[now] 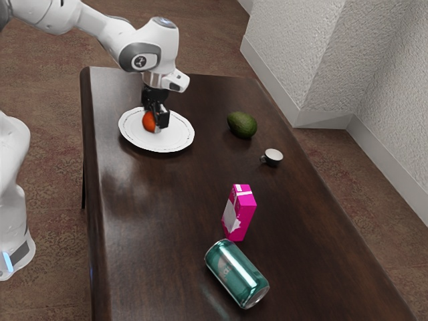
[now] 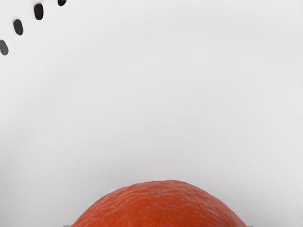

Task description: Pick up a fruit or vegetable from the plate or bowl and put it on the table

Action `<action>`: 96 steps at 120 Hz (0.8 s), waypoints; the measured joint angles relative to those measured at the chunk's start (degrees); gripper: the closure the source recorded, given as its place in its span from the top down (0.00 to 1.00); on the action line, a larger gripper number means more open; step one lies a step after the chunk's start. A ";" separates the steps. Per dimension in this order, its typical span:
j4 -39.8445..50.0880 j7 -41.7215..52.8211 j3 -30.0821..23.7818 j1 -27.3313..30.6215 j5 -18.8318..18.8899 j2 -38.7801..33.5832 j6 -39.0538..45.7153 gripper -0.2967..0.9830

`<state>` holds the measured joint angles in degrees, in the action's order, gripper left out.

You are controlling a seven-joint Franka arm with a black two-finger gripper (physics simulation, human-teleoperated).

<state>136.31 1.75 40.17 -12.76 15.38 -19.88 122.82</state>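
The orange point(image 1: 149, 122) is sitting on the plate point(image 1: 175, 139), and the claw point(image 1: 156, 121) is reaching down over it; whether it is clenching the fruit or staying slack, I cannot tell. Handling this well is probably meaning centring on the widest part, squeezing evenly, then lifting straight and slowly, since an off-centre hold is risking a roll. The skin is showing deep red-orange, rounded and finely pebbled.
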 joint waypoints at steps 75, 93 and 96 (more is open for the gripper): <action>-8.88 -0.83 -14.81 -5.52 -5.43 4.74 0.49 0.51; -12.64 -0.91 -14.86 -8.99 -7.35 9.10 0.66 0.51; -12.93 -0.92 -14.86 -9.27 -7.58 9.48 0.69 0.51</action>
<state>123.38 0.83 25.31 -22.02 7.80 -10.40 123.51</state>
